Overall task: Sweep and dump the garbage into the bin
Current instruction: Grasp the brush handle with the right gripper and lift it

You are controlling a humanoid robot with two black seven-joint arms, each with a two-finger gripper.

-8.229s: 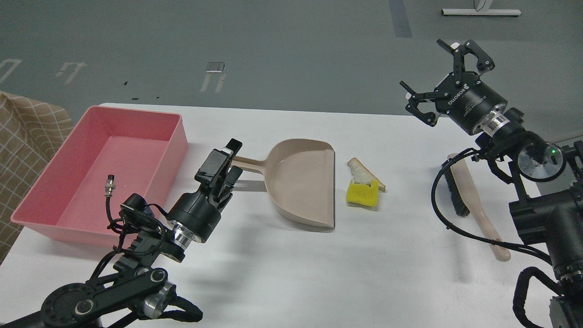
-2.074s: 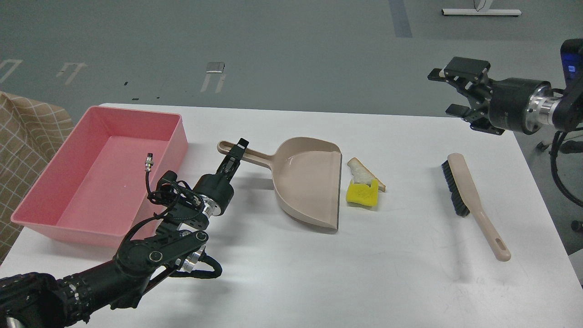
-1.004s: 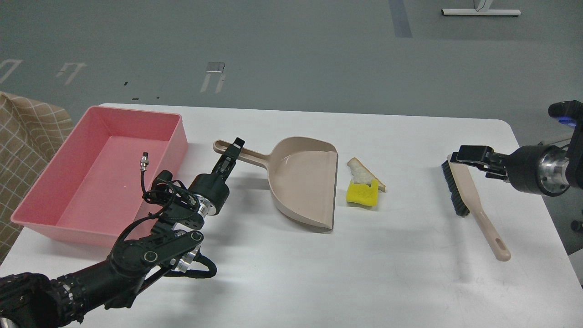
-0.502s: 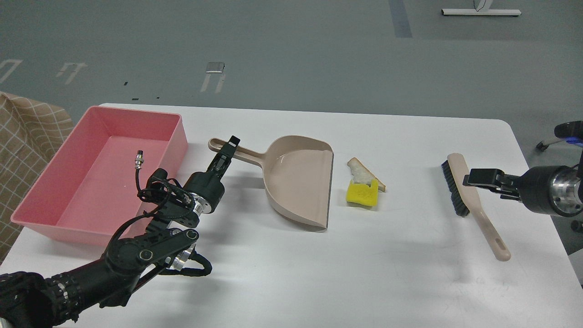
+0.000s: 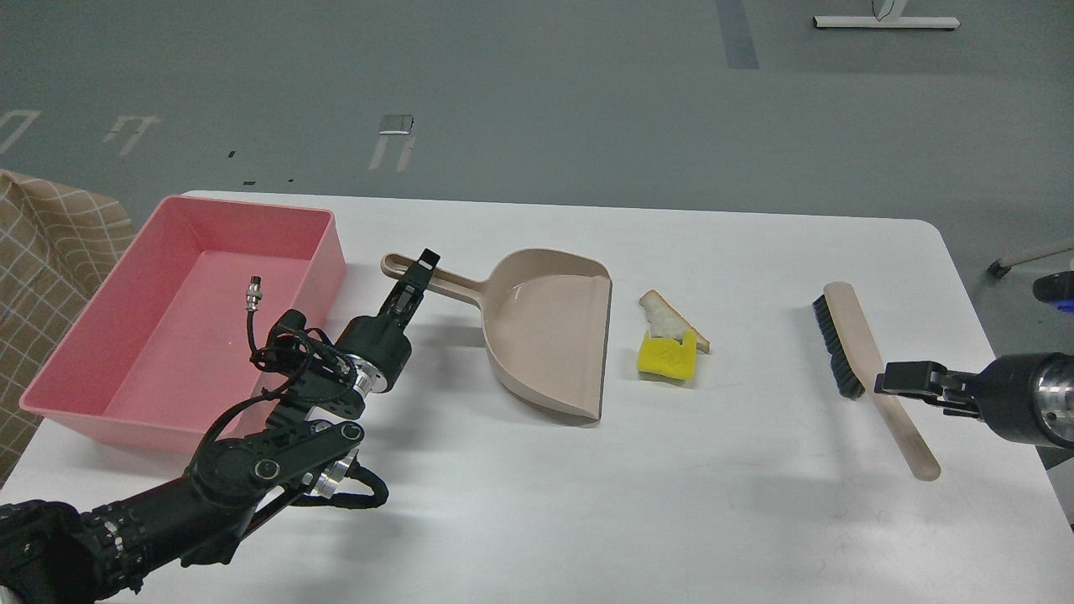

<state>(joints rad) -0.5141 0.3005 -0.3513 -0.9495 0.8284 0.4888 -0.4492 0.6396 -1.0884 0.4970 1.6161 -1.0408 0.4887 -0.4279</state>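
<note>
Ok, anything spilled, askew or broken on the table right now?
Nothing stands out. The garbage sits in one pile just right of the dustpan mouth, the pink bin is upright, and the brush lies flat.

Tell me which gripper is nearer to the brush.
Right. The right gripper is at the brush's handle, just below the bristles. The left gripper is far across the table, at the dustpan's handle.
</note>
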